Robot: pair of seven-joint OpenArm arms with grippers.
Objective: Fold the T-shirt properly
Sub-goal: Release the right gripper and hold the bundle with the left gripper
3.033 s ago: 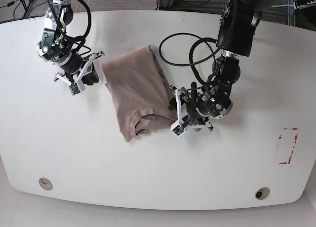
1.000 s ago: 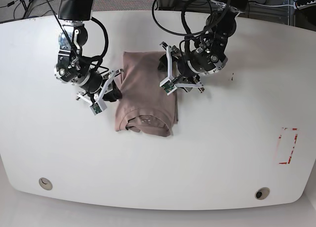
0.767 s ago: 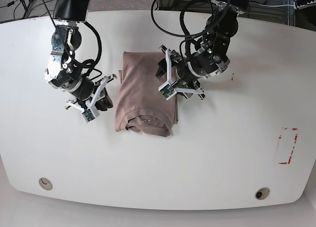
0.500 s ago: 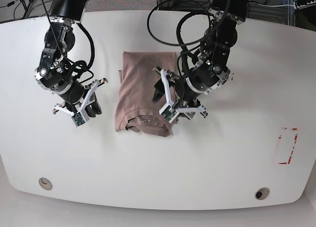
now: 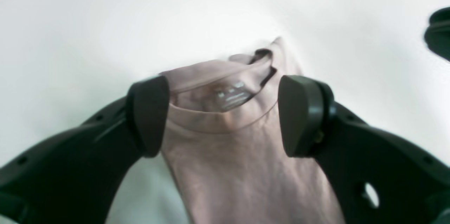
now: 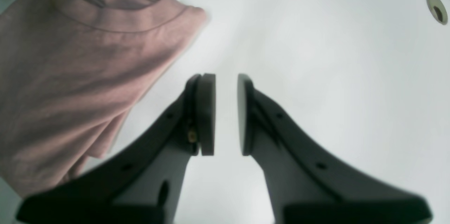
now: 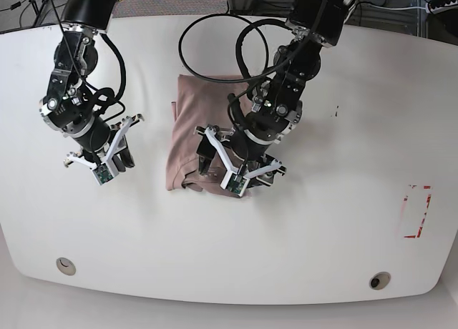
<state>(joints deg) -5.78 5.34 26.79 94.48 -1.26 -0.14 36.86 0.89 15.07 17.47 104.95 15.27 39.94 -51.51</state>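
Note:
The T-shirt (image 7: 197, 121) lies folded into a long mauve strip on the white table, its ribbed neckline at the near end. In the left wrist view the T-shirt (image 5: 239, 167) lies below and between my left gripper (image 5: 225, 115), whose jaws stand wide open astride the collar and label. Seen from the base, the left gripper (image 7: 225, 170) hovers over that near end. My right gripper (image 7: 122, 156) is off to the shirt's left, over bare table. Its pads (image 6: 207, 111) are a narrow slit apart with nothing between them, and the T-shirt (image 6: 70, 69) edge lies beside it.
The white table (image 7: 322, 229) has a round hole (image 7: 66, 265) near the front left and another hole (image 7: 379, 280) at the front right. A red marking (image 7: 415, 211) sits at the right. Black cables (image 7: 215, 43) loop over the table's back.
My left gripper rose, shifted a little over the shirt's collar end and opened wider. My right gripper pulled away leftward from the shirt's side.

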